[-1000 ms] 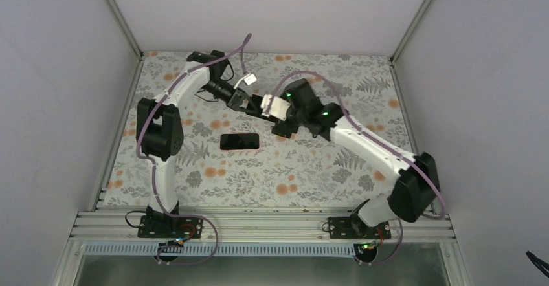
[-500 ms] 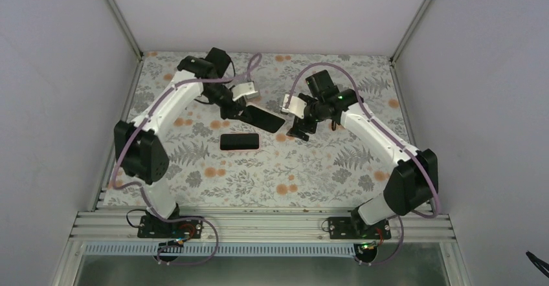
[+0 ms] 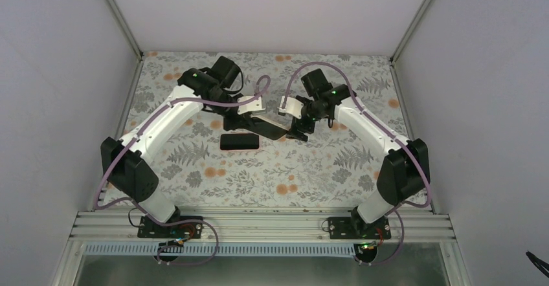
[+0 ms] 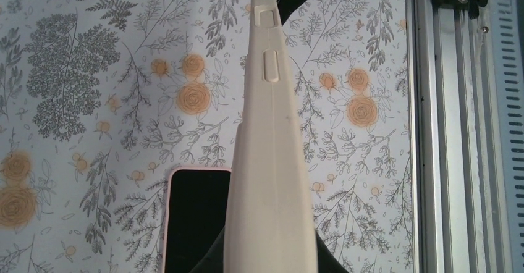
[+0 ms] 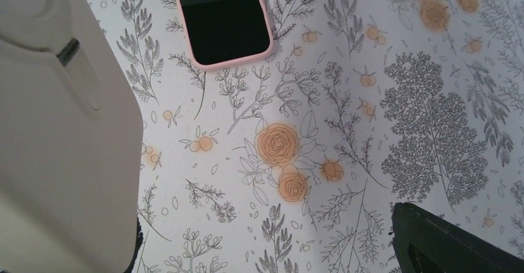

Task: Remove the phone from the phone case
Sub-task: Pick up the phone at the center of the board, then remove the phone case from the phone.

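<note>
**One aloft, one lying flat**

The left hand (image 3: 248, 119) is clamped on the cream silicone phone case (image 4: 270, 162), edge-up above the floral desk (image 3: 311, 169). The black-screened, pink-edged phone (image 3: 239, 142) lies flat below it. The right hand (image 3: 299, 131) gapes beside the case's end.

Smooth matt cream plastic, faintly rubbery, on the phone case (image 4: 270, 180), glossy black glass inside a pale pink satin rim on the phone (image 5: 222, 16), matt floral-printed covering over the table (image 5: 371, 180), ribbed bare aluminium along the rail (image 4: 457, 131).
</note>
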`<action>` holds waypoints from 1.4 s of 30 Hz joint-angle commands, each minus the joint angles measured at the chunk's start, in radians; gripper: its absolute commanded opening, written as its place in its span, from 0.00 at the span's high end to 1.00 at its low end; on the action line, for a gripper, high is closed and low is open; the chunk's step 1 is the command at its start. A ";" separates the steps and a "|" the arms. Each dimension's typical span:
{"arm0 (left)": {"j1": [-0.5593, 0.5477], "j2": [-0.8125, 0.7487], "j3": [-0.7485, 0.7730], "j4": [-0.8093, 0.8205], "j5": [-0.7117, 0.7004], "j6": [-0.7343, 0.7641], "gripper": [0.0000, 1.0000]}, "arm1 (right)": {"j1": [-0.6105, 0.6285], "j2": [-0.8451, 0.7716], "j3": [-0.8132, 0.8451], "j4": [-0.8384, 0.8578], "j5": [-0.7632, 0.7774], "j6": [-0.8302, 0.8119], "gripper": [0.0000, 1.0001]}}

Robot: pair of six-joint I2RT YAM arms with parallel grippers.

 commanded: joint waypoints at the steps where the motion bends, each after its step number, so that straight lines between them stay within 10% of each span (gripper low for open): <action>1: -0.034 -0.007 0.018 0.016 0.049 0.006 0.98 | -0.007 0.007 0.028 0.005 -0.019 -0.014 0.00; 28: -0.198 -0.025 0.014 -0.084 0.064 -0.002 0.98 | -0.238 0.175 0.264 0.004 0.030 -0.095 0.00; 42: -0.184 -0.018 -0.043 0.043 -0.033 -0.016 0.98 | -0.227 0.002 0.105 -0.163 -0.072 -0.162 0.00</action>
